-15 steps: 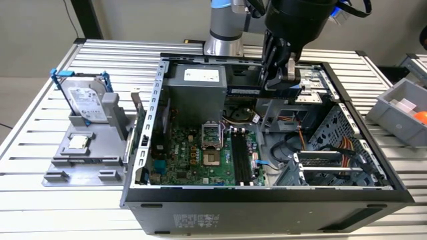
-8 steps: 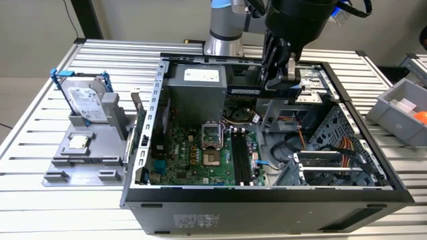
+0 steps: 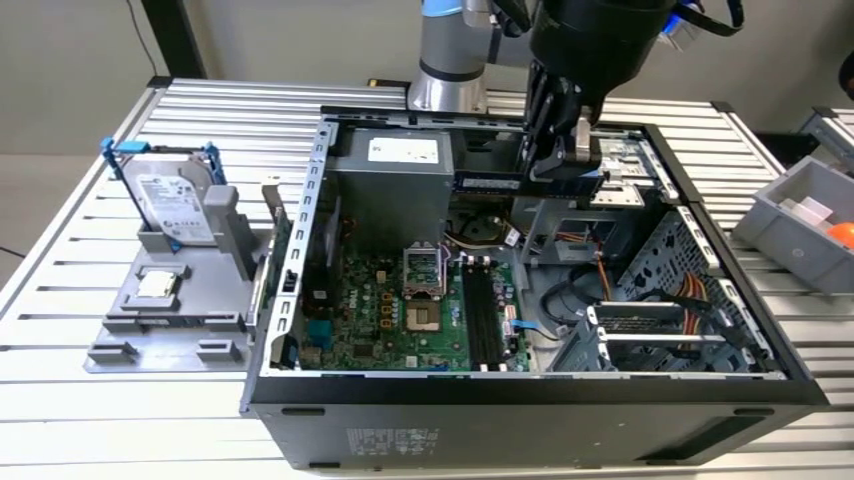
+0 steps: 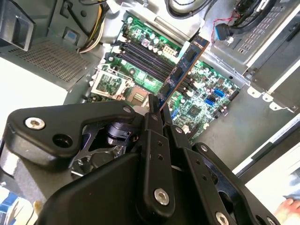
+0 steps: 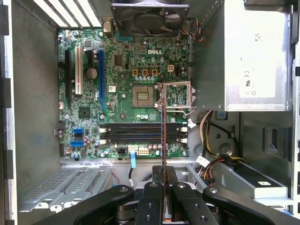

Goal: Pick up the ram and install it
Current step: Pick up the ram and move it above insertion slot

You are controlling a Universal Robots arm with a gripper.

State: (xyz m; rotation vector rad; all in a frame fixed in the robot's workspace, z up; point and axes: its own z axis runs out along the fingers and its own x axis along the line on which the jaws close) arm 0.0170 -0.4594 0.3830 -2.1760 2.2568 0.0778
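Holding the ram near its middle, my fingers are clamped on it above the motherboard inside the case. My worry: it hangs crosswise to the black slots, so pressing down askew could jam or crack it.

The exterior view looks down over the whole computer case; both wrist views look closely down onto its motherboard.

Arm near the top of the exterior view is a silver-grey tube with a blue ring — black wrist housing beside it. Gripper is matte black, chunky linkage bars dotted with shiny silver screws.
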